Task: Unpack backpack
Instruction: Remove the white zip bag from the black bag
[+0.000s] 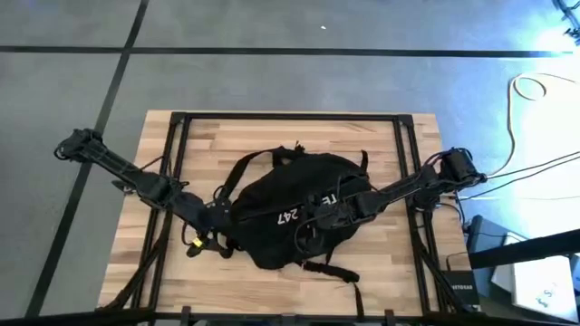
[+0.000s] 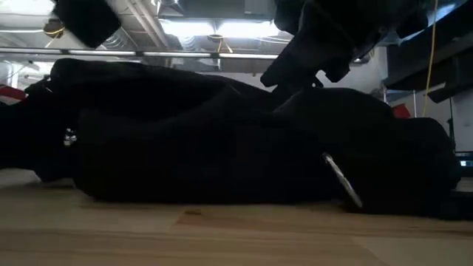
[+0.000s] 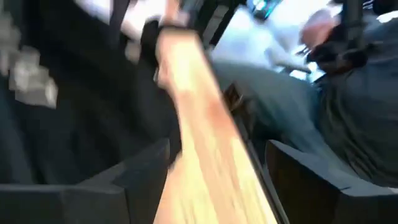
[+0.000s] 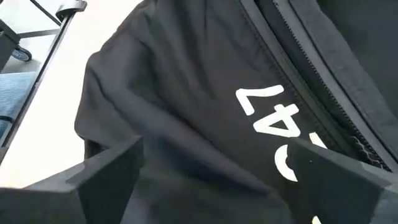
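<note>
Both jaws gape empty: right gripper (image 4: 214, 171) over the backpack (image 1: 290, 213) lettering, left gripper (image 3: 214, 180) over table (image 1: 272, 136).

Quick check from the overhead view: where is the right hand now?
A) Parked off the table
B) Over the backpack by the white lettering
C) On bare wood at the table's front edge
B: the right hand is over the backpack, beside its white "247" lettering.
</note>
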`<action>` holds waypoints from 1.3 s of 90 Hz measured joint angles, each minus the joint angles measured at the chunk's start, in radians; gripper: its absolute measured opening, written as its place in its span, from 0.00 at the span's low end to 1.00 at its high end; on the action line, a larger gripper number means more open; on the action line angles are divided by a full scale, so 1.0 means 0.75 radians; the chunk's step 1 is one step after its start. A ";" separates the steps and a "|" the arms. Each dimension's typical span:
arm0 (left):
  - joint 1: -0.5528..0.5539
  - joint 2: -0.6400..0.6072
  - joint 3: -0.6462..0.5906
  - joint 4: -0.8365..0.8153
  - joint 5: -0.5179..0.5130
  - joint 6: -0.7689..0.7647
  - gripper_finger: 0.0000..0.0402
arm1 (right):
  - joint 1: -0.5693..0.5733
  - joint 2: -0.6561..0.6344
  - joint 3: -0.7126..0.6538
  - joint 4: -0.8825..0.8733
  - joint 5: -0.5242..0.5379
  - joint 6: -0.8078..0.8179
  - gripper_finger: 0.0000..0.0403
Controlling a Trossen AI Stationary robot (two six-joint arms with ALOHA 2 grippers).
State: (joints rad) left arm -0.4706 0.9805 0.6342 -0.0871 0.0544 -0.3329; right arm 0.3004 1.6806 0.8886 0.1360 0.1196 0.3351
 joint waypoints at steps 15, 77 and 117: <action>0.022 0.088 0.000 0.187 -0.184 0.259 0.63 | 0.001 0.000 0.000 0.004 0.028 -0.040 0.94; 0.162 0.602 0.000 0.408 -0.764 0.633 0.63 | 0.000 -0.001 0.001 0.094 0.155 -0.150 0.94; 0.189 0.604 0.000 0.320 -1.151 0.783 0.63 | 0.000 -0.002 0.001 0.095 0.155 -0.151 0.94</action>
State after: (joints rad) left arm -0.3290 1.4338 0.6342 0.1526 -0.8090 0.2542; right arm 0.3004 1.6791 0.8890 0.2073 0.2356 0.2218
